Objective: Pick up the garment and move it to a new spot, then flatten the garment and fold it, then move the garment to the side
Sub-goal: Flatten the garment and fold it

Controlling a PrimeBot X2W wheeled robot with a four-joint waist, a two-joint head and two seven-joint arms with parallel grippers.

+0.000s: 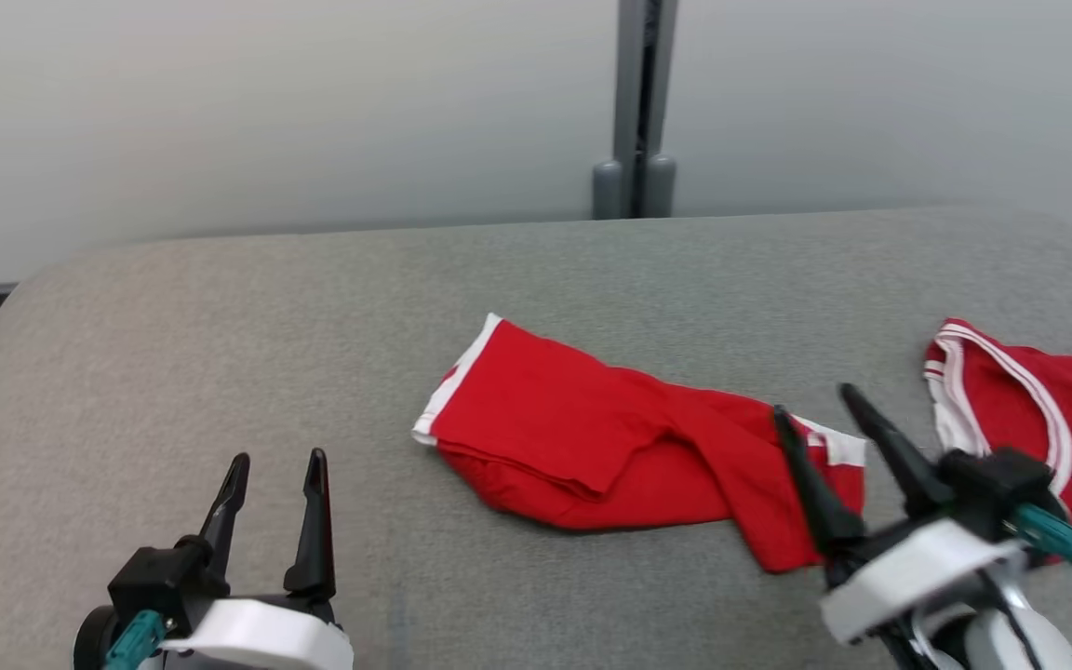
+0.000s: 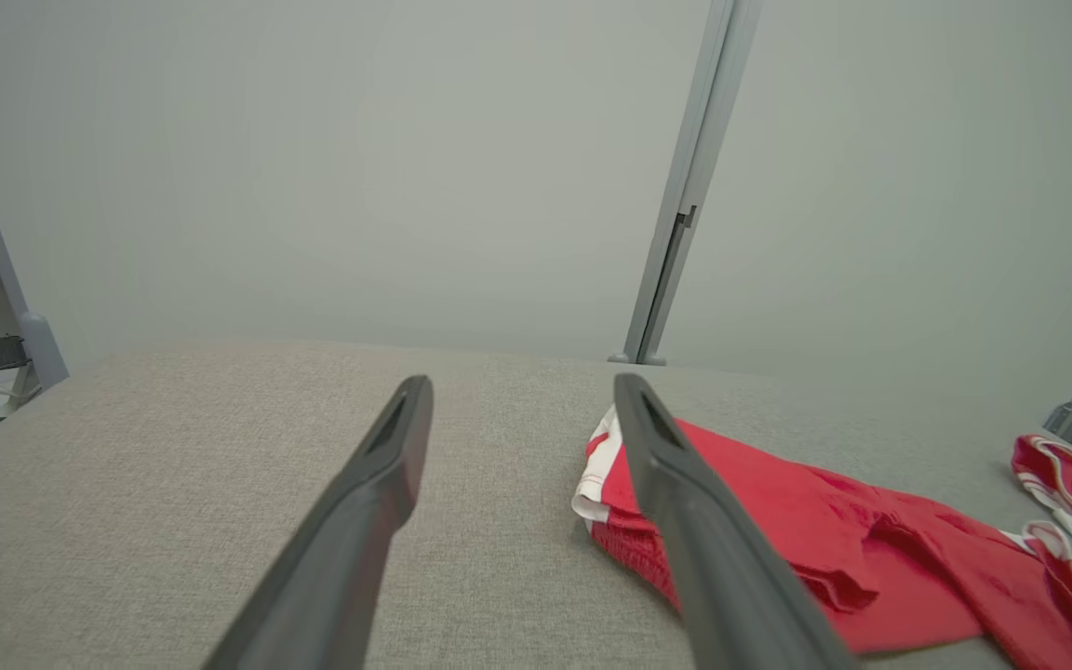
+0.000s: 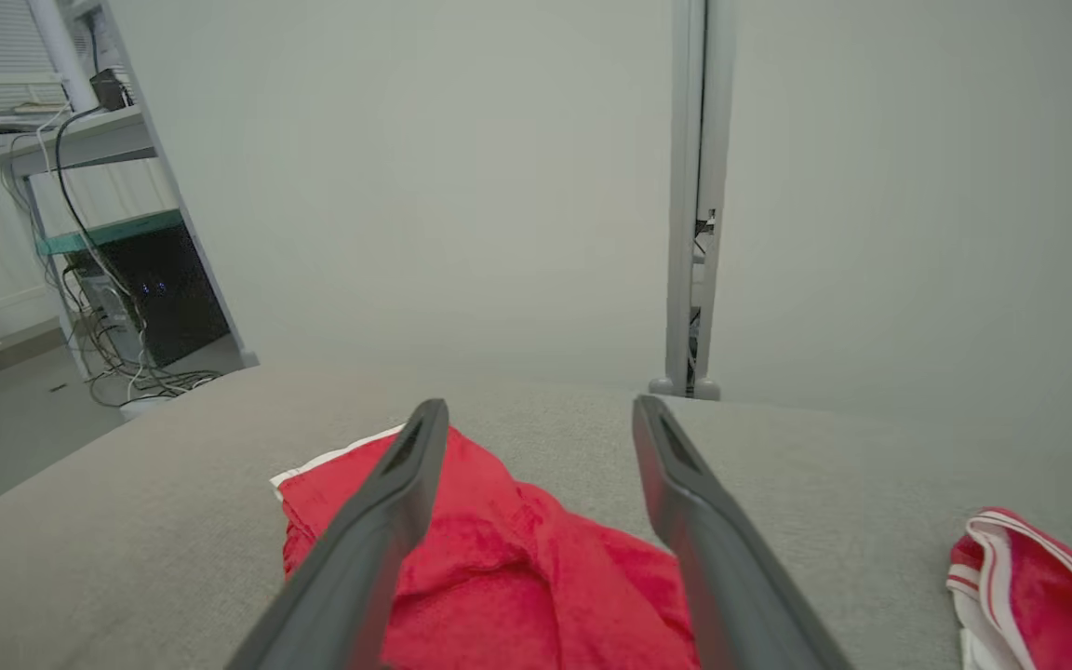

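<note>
**Lining up on the red shorts**

Crumpled red shorts [image 1: 610,447] lie mid-counter [image 1: 220,354]. Our right jaws, spread wide, hover at their 3 o'clock end, likely setting up a pinch. Our left jaws, also apart, sit at 8 o'clock, clear of cloth. Another red garment [image 1: 1029,400] lies far at 3 o'clock.

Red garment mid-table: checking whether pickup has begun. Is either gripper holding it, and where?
Nothing is held. The right gripper is open over one end of the red garment; the left gripper is open, apart from it.
</note>
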